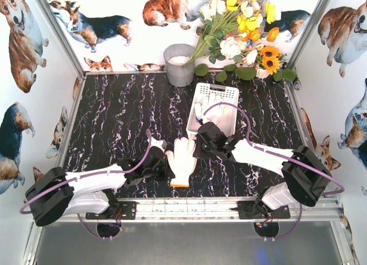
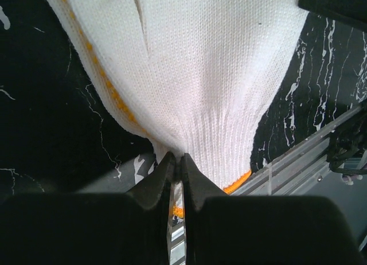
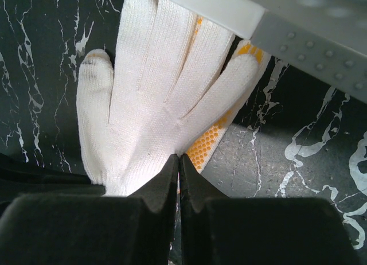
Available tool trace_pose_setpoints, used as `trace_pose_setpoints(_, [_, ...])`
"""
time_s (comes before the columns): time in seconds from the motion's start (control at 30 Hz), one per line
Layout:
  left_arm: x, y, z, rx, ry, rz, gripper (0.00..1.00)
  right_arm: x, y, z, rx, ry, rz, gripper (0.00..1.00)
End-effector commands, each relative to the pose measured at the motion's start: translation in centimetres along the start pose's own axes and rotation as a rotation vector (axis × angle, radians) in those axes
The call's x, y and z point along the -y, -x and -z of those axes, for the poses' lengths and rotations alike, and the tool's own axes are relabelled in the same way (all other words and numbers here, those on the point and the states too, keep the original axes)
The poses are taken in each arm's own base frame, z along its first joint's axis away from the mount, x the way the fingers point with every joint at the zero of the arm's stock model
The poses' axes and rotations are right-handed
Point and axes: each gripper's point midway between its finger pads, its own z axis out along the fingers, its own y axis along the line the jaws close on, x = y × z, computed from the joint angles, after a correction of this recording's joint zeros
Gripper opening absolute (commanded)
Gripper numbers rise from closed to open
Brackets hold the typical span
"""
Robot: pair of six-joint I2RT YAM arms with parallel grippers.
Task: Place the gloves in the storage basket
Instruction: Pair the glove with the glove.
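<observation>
Jaws of my left gripper [image 2: 176,159] pinch the orange-trimmed cuff of the white glove [image 1: 182,159]; my right gripper [image 3: 179,159] is closed tight at its palm edge, just beside the storage basket [image 1: 217,87]. Best lift both ends together, clearing the rim before release.

Bright, even light (soft shadows).

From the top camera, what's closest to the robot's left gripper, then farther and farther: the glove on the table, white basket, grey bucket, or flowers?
From the left gripper:
1. glove, right beside it
2. white basket, back and rightward
3. grey bucket, at the back wall
4. flowers, back right corner
</observation>
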Motion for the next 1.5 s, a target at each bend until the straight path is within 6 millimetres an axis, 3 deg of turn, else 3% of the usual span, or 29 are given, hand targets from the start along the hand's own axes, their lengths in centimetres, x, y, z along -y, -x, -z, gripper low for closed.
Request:
trace_pose_setpoints(0.0, [0.1, 0.8, 0.0, 0.03, 0.012, -0.023, 0.0, -2.1, 3.7, 1.4, 0.121, 0.053, 0.014, 0.0])
trace_pose_setpoints(0.43, [0.7, 2.2, 0.4, 0.071, 0.021, -0.056, 0.0, -2.1, 4.0, 1.7, 0.132, 0.053, 0.013, 0.0])
trace_pose_setpoints(1.13, [-3.2, 2.7, -0.9, 0.08, 0.197, -0.123, 0.0, -0.1, 1.6, -1.4, 0.056, 0.004, -0.004, 0.0])
trace_pose_setpoints(1.17, [-3.3, 2.7, -0.8, 0.082, 0.205, -0.122, 0.03, -0.1, 1.6, -1.3, 0.057, 0.005, -0.004, 0.0])
trace_pose_setpoints(1.3, [-3.6, 2.9, -0.2, 0.091, 0.228, -0.127, 0.18, -0.5, 2.1, -0.7, 0.074, 0.015, 0.004, 0.16])
trace_pose_setpoints(1.47, [-3.3, 4.0, 1.5, 0.121, 0.251, -0.155, 0.39, -1.1, 3.2, 1.4, 0.111, 0.029, 0.026, 0.33])
